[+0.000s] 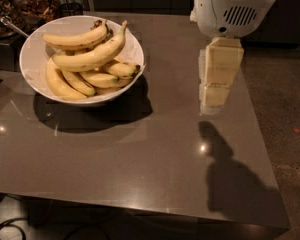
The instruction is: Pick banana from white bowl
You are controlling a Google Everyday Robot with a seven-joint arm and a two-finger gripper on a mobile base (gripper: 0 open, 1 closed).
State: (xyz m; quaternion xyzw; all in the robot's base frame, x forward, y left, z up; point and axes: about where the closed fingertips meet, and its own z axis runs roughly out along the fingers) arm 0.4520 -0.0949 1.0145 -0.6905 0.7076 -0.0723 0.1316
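A wide white bowl (30, 54) stands on the grey table at the back left, holding several yellow bananas. The banana (92, 55), the longest and thickest one, lies across the top of the pile with its pale stem pointing up to the right. A slimmer banana (75, 39) lies behind it. My gripper (212, 96) hangs below the white wrist housing (232, 6) over the right part of the table, well to the right of the bowl and above the surface. It holds nothing.
The grey table (130, 154) has its right edge just past the gripper and its front edge near the bottom. Dark containers with clutter (25, 4) stand behind the bowl at the far left. Cables lie on the floor at the bottom left.
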